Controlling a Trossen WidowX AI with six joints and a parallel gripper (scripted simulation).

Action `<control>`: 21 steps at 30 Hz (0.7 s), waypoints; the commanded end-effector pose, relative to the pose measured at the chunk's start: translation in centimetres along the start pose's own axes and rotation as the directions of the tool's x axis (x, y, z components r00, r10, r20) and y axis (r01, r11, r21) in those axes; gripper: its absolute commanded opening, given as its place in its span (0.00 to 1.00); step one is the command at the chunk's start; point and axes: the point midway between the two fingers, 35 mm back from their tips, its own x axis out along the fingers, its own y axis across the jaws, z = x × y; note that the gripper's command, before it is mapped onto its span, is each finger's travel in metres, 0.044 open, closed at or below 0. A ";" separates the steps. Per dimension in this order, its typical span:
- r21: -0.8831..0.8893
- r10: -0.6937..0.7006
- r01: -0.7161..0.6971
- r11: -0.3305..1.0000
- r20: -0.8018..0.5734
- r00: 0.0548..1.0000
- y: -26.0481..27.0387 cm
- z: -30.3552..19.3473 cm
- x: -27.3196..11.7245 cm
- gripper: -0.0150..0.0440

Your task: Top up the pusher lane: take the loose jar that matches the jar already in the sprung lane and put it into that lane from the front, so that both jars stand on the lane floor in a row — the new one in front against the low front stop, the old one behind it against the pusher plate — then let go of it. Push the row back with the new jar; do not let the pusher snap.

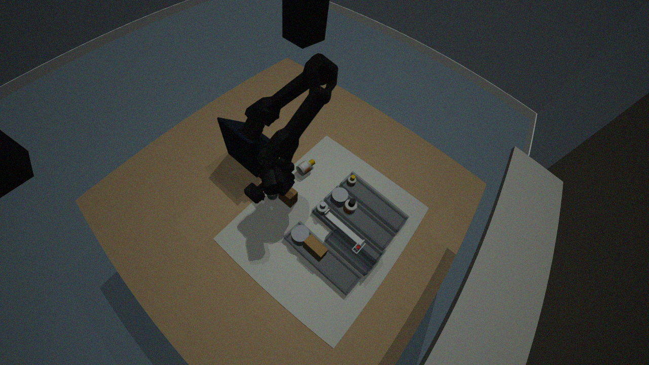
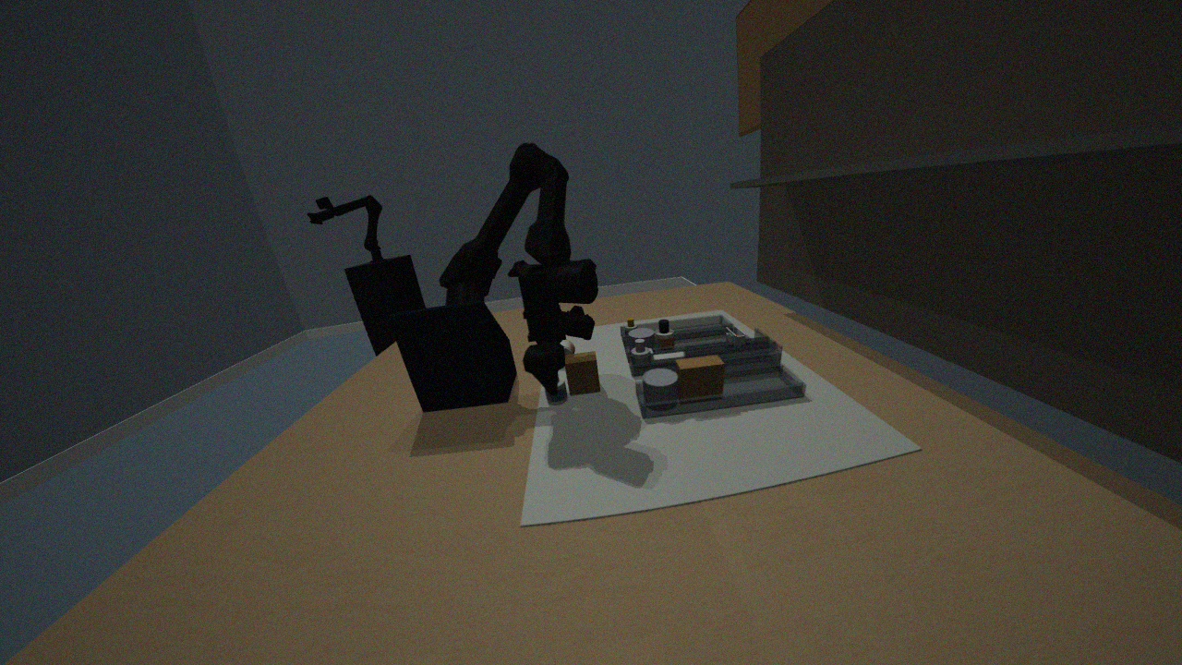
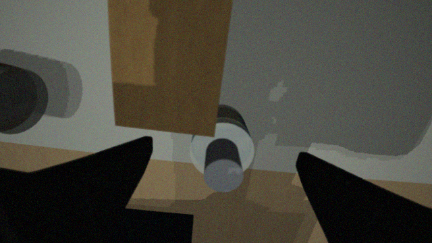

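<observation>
Our black parallel-jaw gripper (image 1: 267, 195) (image 2: 551, 387) (image 3: 226, 151) is wide open over the loose grey-capped, white-shouldered round jar (image 1: 272, 196) (image 2: 557, 392) (image 3: 223, 175), holding nothing. In our wrist view the jar's cap shows between the two black fingertips, apart from both; how deep they reach around it we can't quite judge in this dim light. The jar stands upright near the edge of the white mat (image 1: 272, 267) (image 2: 710, 463) (image 3: 162, 145), just beside an upright brown block (image 1: 289, 197) (image 2: 583, 373) (image 3: 169, 67). Across the mat, we see the similar grey-capped jar (image 1: 322, 207) (image 2: 640, 354) at one end of its grey lane.
</observation>
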 end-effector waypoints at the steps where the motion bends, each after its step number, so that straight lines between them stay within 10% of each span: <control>1: 0.008 0.008 -0.008 1.000 -0.001 1.000 0.2 -0.2 0.7 1.00; 9: 0.007 0.010 -0.010 1.000 -0.002 1.000 0.3 -0.2 1.7 1.00; 21: 0.007 0.010 -0.010 1.000 -0.002 1.000 0.3 -0.2 1.7 0.53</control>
